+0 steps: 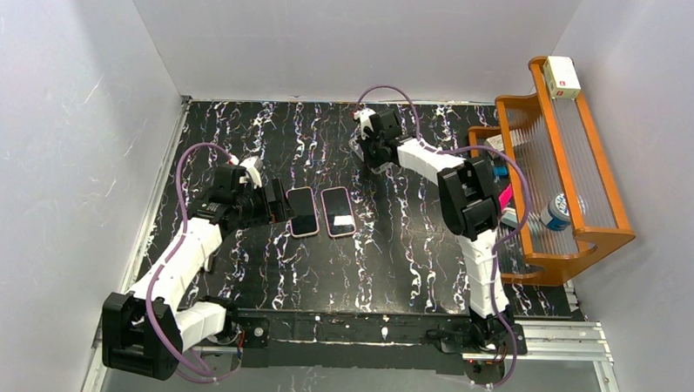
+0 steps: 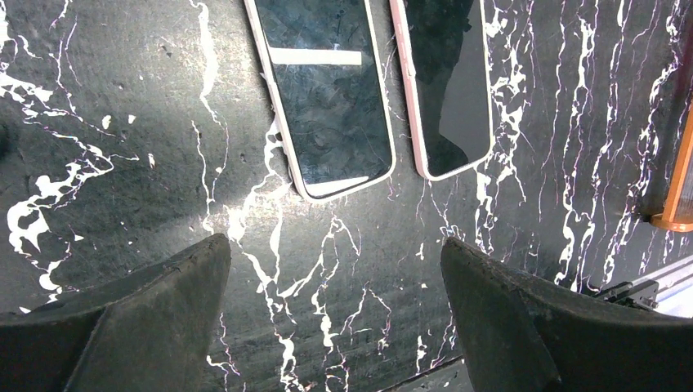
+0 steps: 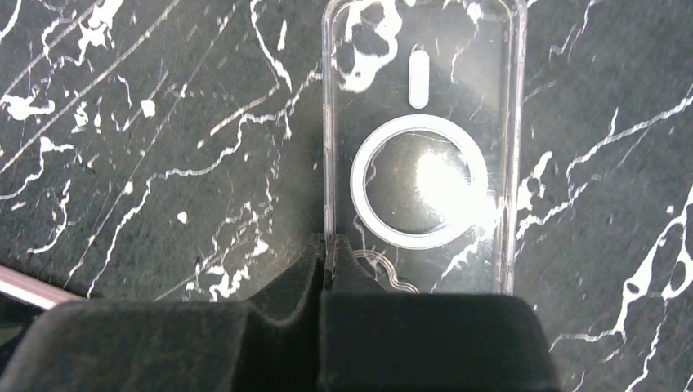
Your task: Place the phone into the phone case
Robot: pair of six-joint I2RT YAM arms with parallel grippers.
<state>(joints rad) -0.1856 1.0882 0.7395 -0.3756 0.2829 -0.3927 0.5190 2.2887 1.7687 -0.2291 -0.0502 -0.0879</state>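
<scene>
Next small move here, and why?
Probably lift the clear case slightly: the right gripper looks shut on its side wall while it seems to lie flat on the table. The left gripper is open, empty, facing the nearer phone and the second phone beside it.

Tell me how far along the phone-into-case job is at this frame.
Done: nothing is cased yet. In hand: the right pincer is shut on one side wall of the empty clear case. The left pincer hangs open near the white-rimmed phone and the pink-rimmed phone, touching neither. Left: grasping a phone, bringing phone and case together, and seating it.
</scene>
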